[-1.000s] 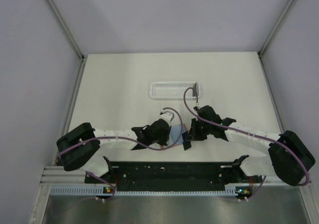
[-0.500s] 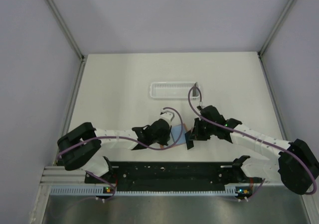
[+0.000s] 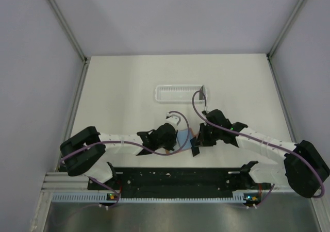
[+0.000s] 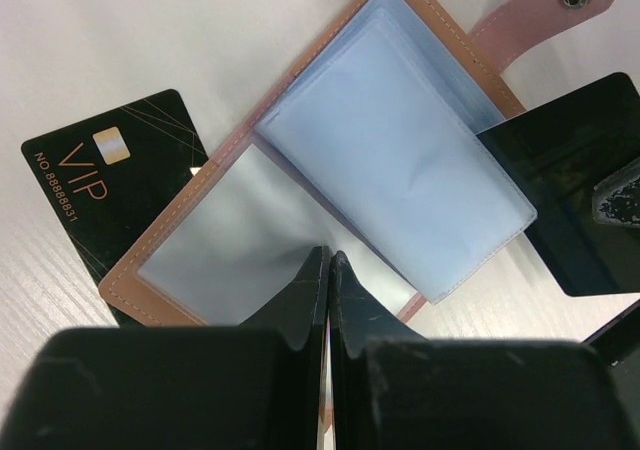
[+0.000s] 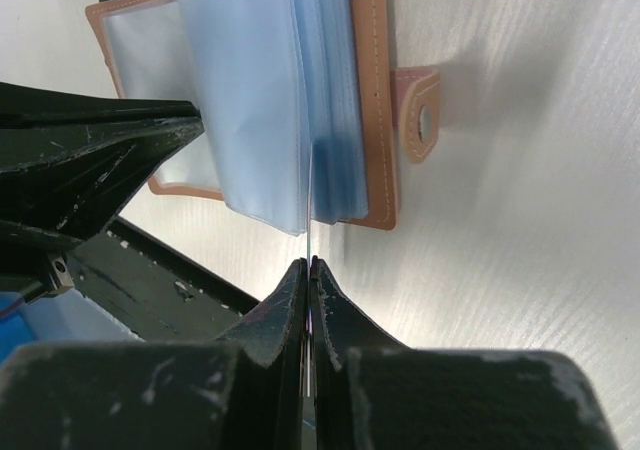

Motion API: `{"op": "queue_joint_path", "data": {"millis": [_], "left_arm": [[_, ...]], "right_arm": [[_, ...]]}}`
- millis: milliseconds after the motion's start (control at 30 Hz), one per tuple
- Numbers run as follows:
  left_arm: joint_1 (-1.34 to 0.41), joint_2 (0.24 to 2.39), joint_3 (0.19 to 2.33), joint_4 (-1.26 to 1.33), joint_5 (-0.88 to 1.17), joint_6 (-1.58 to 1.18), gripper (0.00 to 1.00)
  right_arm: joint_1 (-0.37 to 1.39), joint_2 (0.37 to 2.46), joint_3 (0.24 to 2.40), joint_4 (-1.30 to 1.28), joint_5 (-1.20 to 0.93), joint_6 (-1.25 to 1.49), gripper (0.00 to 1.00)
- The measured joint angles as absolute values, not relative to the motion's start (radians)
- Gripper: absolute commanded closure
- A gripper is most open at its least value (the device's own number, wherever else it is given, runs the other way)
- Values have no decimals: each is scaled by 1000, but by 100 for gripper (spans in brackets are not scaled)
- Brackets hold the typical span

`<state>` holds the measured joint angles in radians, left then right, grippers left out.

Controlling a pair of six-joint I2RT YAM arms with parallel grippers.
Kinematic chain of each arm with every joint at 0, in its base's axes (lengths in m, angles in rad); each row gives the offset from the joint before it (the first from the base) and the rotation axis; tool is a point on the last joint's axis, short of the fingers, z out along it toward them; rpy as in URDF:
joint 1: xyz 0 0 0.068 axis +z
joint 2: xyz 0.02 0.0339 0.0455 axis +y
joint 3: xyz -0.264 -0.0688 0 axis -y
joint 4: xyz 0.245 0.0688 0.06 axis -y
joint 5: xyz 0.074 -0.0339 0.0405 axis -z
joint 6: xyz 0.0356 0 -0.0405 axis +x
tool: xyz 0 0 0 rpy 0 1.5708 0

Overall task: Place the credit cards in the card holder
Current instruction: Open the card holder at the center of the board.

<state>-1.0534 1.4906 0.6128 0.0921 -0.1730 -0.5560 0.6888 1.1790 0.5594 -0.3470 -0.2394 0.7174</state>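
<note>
Card holder [image 4: 330,170] open flat on the bench [image 4: 150,30], between the two arms near the front edge, pale blue sleeves fanned out. Holds no card yet, by the look of it. VIP card [image 4: 110,190] flat on the bench at its left, one corner tucked under the leather edge, in neither grip. Plain black card [image 4: 570,185] pinched edge-on in the right claw [image 5: 310,265], leading edge just meeting the sleeves, not clearly inside a pocket. Left claw [image 4: 328,265] closed on nothing, tips over the clear left panel, apparently pinning it. Leaves both insertions to finish.
</note>
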Motion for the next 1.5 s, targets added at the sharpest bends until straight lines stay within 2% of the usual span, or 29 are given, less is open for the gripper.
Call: {"op": "queue_joint_path", "data": {"millis": [967,1500], "left_arm": [[-1053,1497,613,105,-173,-571,100],[-1054,1454,585,93,-177,-586,100]], "right_arm": [[690,1269,530,-54,-413,779,100],[691,1325,515,-15,-367,788,100]]}}
